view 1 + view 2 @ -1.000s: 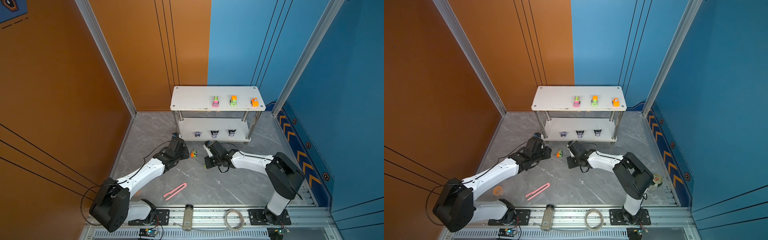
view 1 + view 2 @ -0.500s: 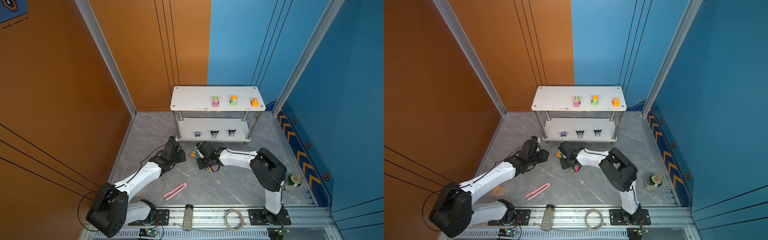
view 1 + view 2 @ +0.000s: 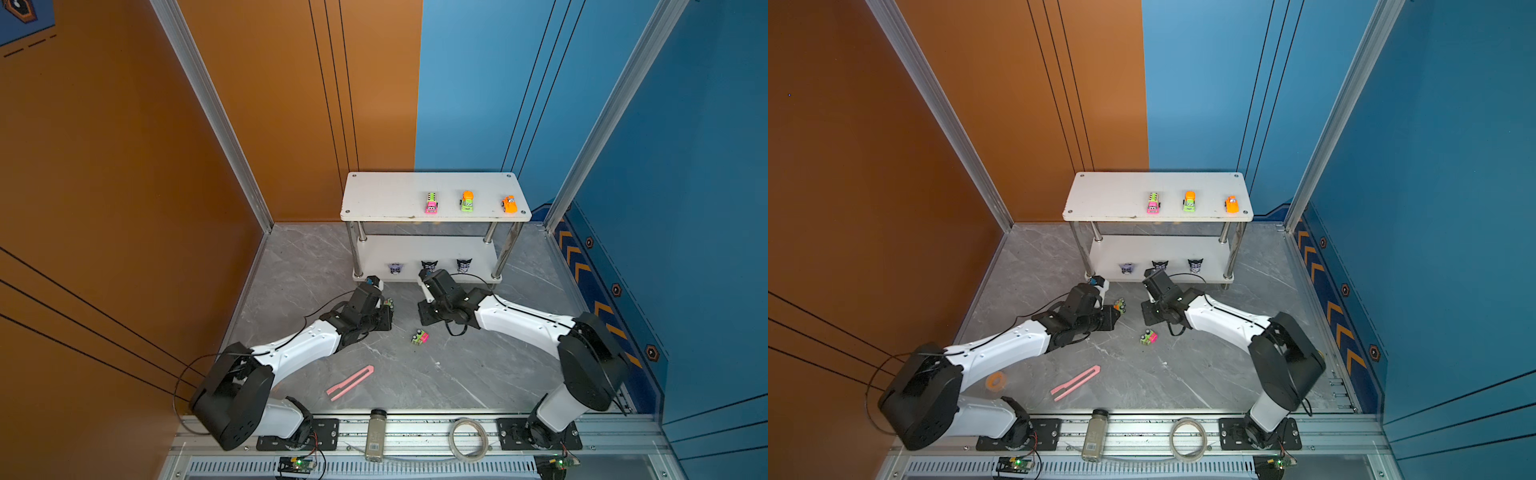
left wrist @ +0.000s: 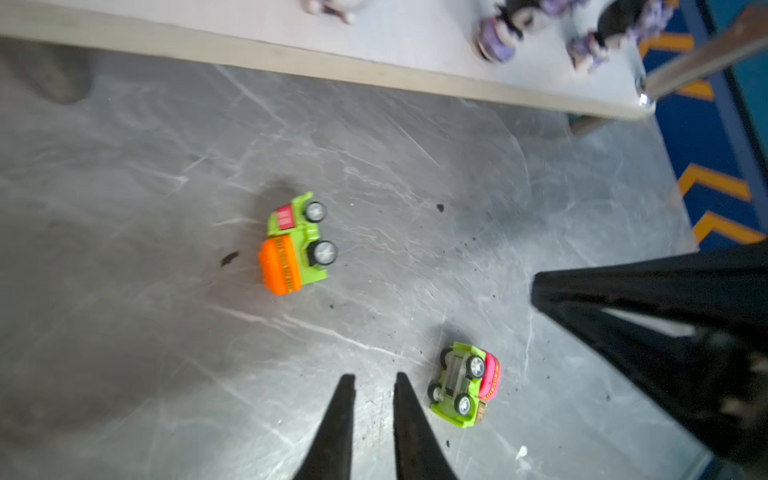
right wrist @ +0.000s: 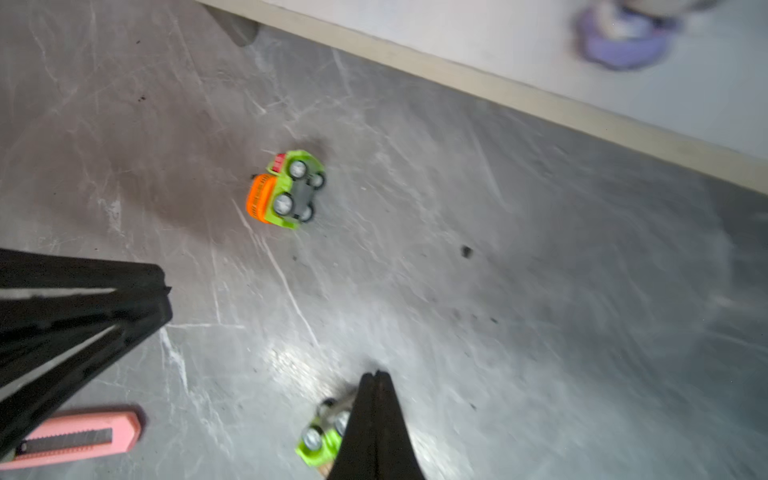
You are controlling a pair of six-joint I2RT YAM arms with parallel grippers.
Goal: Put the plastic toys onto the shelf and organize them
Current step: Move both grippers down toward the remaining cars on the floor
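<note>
Top views: the shelf [image 3: 374, 195] carries three cars [image 3: 467, 201] on its upper tier and three figurines [image 3: 429, 265] on its lower tier. Two more cars lie on the floor [image 3: 478, 374] in front of it. The orange-and-green car [image 3: 388, 302] is just beside the left gripper [image 3: 386, 319]. The green-and-pink car [image 3: 420, 337] lies between that gripper and the right gripper [image 3: 426, 318], touching neither. Finger spacing cannot be read from here.

Left wrist view: the fingers [image 4: 345, 415] stand nearly together with a narrow gap, pinching nothing. The orange-and-green car [image 4: 297, 243] lies on its side ahead of the tips, apart from them. The green-and-pink car [image 4: 465, 384] lies on its side just beside one finger.

Right wrist view: the fingers [image 5: 376, 415] are pressed together and empty. The green-and-pink car [image 5: 320, 440] sits just beside them, partly hidden. The orange-and-green car [image 5: 286, 189] lies ahead, well apart.
</note>
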